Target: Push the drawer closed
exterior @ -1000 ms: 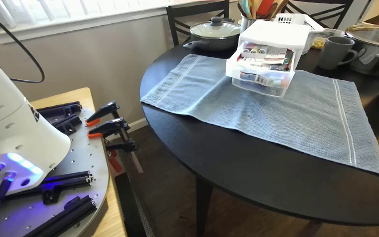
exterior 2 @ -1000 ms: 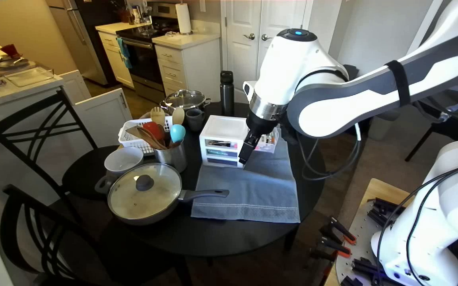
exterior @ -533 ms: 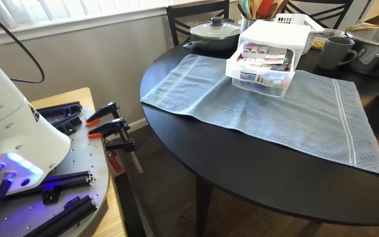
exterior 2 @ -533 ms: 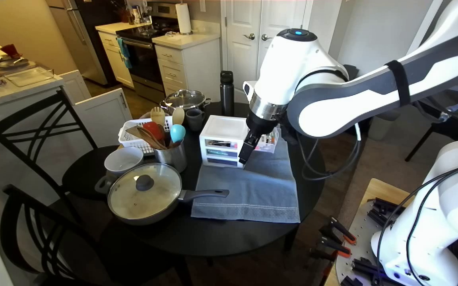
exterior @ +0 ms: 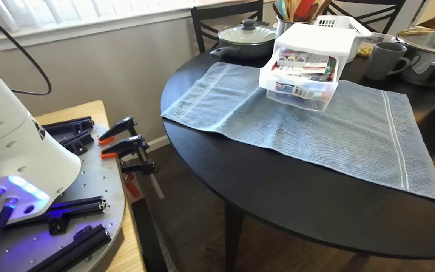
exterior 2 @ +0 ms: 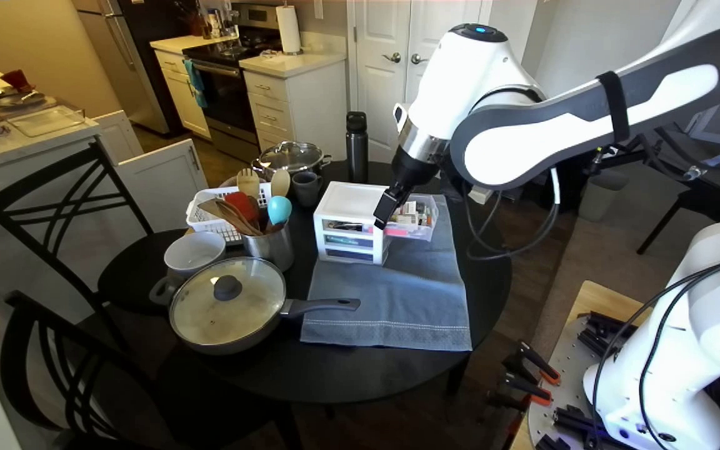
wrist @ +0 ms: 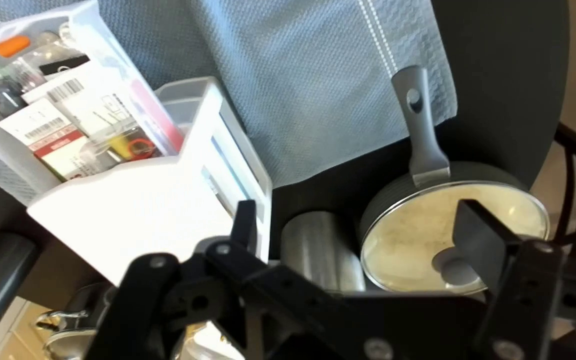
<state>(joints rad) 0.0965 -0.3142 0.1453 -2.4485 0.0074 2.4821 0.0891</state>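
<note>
The drawer, a clear-plastic tray with small printed packets in it, is pulled out from the top of the white unit. Its wall shows in both exterior views (exterior: 268, 81) (exterior 2: 430, 232) and in the wrist view (wrist: 113, 55). The white-framed unit (exterior: 315, 37) stands on a blue-grey towel; its top also shows in the wrist view (wrist: 133, 215). My gripper (exterior 2: 382, 219) is beside the unit in an exterior view, near the drawer's inner end; contact cannot be told. In the wrist view my gripper (wrist: 360, 215) has its fingers wide apart with nothing between them.
A lidded grey pan (wrist: 418, 225) and a metal utensil holder (exterior 2: 272, 247) stand near the unit. A white basket (exterior 2: 194, 212), grey mug (exterior 2: 305, 187), glass-lidded pot (exterior 2: 294, 156) and dark bottle (exterior 2: 357, 147) are also on the round black table (exterior: 278, 181).
My gripper has risen beside the unit in the last half second, and the arm's wrist has tilted and moved up. More of the drawer now shows. The drawer and unit have not moved.
</note>
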